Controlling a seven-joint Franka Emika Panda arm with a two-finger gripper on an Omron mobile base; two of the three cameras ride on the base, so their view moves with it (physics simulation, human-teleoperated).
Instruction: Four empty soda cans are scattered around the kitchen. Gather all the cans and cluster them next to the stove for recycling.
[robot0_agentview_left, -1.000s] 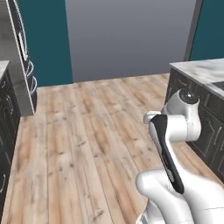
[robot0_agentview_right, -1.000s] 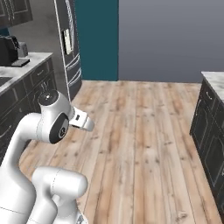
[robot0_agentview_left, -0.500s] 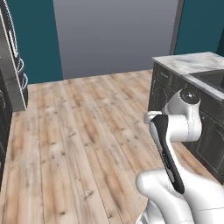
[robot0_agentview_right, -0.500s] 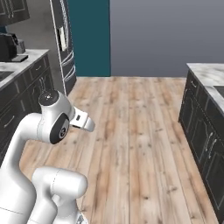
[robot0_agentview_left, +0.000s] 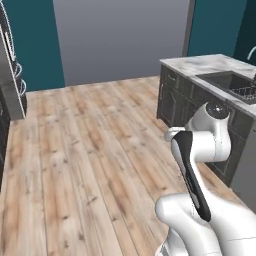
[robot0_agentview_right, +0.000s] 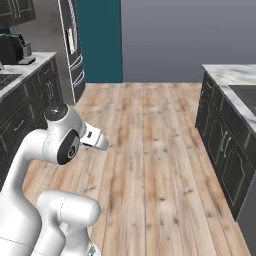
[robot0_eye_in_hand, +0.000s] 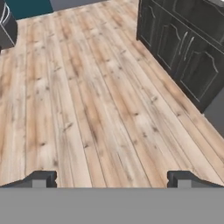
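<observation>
No soda can is in sight, and the stove cannot be picked out either, so the task's things lie somewhere beyond what the gripper (robot0_eye_in_hand: 112, 179) faces. Ahead of and below the gripper stretches bare plank floor (robot0_eye_in_hand: 87, 109). To its right stands a run of dark cabinets (robot0_eye_in_hand: 183, 52) under a marble counter (robot0_agentview_left: 200, 64) with a sunken sink (robot0_agentview_left: 231, 82). Far off to its left a second counter (robot0_agentview_right: 22, 67) carries a black coffee machine (robot0_agentview_right: 12, 49), with a tall steel refrigerator (robot0_agentview_right: 70, 35) beyond it. The gripper hangs empty, fingers (robot0_eye_in_hand: 41, 178) spread as wide as they go, well above the floor.

The main risk, as I judge it, is the search itself: the base could turn past a counter without a can ever coming into frame. Next, the folded arm sits near the right-hand cabinets, so a tight swing could clip the doors. Least, wide-spread fingers might knock a light empty can over on approach.
</observation>
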